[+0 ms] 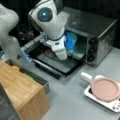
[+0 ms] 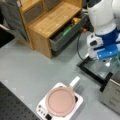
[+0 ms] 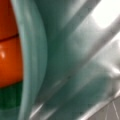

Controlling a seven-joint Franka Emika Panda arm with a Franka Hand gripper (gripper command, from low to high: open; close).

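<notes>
In both front views my arm reaches over the dropped glass door [image 1: 60,63] [image 2: 96,68] of a silver toaster oven [image 1: 100,30] [image 2: 112,92]. My gripper [image 1: 70,47] [image 2: 108,55], on its white and blue hand, is at the oven's mouth, right by a teal plate [image 1: 78,46] inside. Its fingertips are hidden. The wrist view is filled by the teal plate's rim [image 3: 32,62], very close, with an orange thing [image 3: 10,57] on it at the left, green [image 3: 10,97] below it. Shiny oven metal [image 3: 102,47] lies behind.
A pink pan [image 1: 105,88] [image 2: 61,101] sits on a white cooker base [image 1: 111,105] [image 2: 41,110] on the grey table. A wooden cabinet [image 1: 20,87] [image 2: 50,22] has an open grey drawer [image 2: 67,33] with yellow and green things inside, close to the oven door.
</notes>
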